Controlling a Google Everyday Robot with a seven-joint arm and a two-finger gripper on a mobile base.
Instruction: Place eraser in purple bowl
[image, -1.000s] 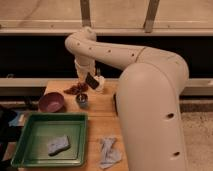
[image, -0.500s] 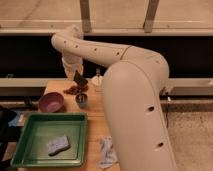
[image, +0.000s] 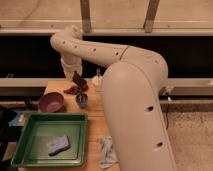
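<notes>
My gripper (image: 76, 77) hangs from the white arm over the back of the wooden table (image: 97, 132). It is shut on the eraser (image: 79, 79), a small flat black block held tilted above the table. The purple bowl (image: 51, 102) stands on the table to the lower left of the gripper, apart from it, and looks empty. The eraser is above and to the right of the bowl, not over it.
A small dark cup (image: 82, 100) stands right of the bowl, just below the gripper. A reddish-brown object (image: 74, 90) lies behind them. A green tray (image: 35, 147) holds a grey-blue sponge (image: 58, 144). A grey cloth (image: 106, 152) and a white bottle (image: 98, 80) are also on the table.
The arm has swung left, carrying the eraser from over the table's middle back to a spot above the cup, nearer the purple bowl.
</notes>
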